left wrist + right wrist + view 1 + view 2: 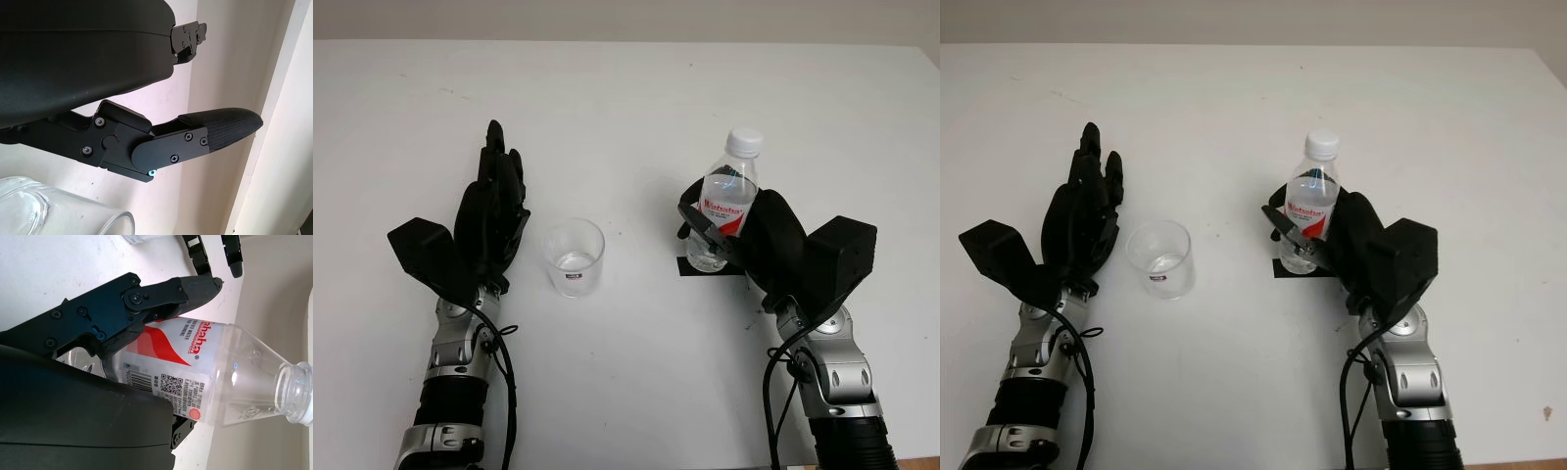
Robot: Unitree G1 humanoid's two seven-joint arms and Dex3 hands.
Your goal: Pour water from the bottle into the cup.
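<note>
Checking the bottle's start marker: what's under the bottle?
A black patch lies on the table beneath the bottle, which the right hand grips. The bottle's base and the hand cover most of it, so bottle-table contact cannot be seen.

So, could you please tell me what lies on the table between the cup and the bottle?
Nothing: in the left eye view the stretch of white table between the clear cup and the bottle, gripped upright by the right hand, is bare.
</note>
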